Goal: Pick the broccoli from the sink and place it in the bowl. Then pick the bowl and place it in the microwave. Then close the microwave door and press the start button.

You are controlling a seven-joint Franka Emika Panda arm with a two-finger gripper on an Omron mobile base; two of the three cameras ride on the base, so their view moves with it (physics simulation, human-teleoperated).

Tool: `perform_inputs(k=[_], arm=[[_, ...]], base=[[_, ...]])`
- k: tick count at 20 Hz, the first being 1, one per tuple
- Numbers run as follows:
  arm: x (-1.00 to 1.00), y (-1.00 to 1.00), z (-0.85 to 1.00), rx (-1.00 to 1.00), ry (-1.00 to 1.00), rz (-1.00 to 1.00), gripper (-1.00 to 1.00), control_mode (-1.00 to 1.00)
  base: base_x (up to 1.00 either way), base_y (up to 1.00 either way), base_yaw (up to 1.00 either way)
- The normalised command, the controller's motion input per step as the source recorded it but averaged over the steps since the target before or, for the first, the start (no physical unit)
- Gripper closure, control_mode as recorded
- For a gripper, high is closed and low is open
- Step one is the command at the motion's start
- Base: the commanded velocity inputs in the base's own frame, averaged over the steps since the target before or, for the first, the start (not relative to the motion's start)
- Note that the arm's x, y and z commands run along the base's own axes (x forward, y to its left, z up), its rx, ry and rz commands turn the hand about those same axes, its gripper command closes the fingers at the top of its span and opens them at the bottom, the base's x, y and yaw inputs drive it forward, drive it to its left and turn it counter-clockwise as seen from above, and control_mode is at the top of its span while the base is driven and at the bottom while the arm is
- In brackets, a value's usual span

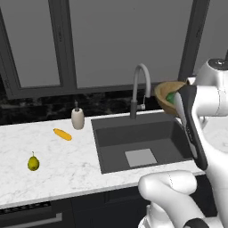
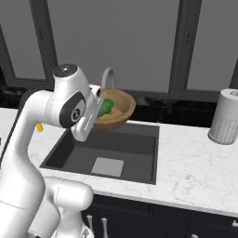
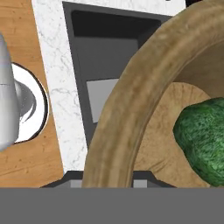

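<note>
The bowl (image 2: 113, 109), with the broccoli (image 2: 105, 107) lying inside it, was held aloft above the sink (image 2: 107, 153) by its rim, gripped in the hand (image 2: 95, 110); the microwave was not seen.

Broccoli (image 2: 106, 106) in bowl (image 2: 119, 111), above sink (image 2: 135, 148).
</note>
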Motion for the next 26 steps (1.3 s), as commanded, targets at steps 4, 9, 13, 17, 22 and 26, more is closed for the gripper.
perform_inputs(k=[4,9,13,17,22,26], arm=[[-0.33,0.36,0.29,-0.13,0.00,0.00,1.00,-1.00],[-0.22,0.03,0.22,-0.05,0.00,0.00,1.00,-1.00],[-0.37,0.00,0.26,0.00,0.00,0.01,1.00,-1.00],[-0.69,0.03,0.22,0.09,-0.01,0.12,1.00,-1.00],[-0.84,0.21,0.01,0.05,-0.04,0.11,1.00,-1.00],[-0.44,0.38,0.16,0.00,-0.04,0.02,1.00,-1.00]], base=[[0.00,0.00,0.00],[0.00,0.00,0.00],[0.00,0.00,0.00],[0.00,0.00,0.00],[0.00,0.00,0.00],[0.00,0.00,0.00]])
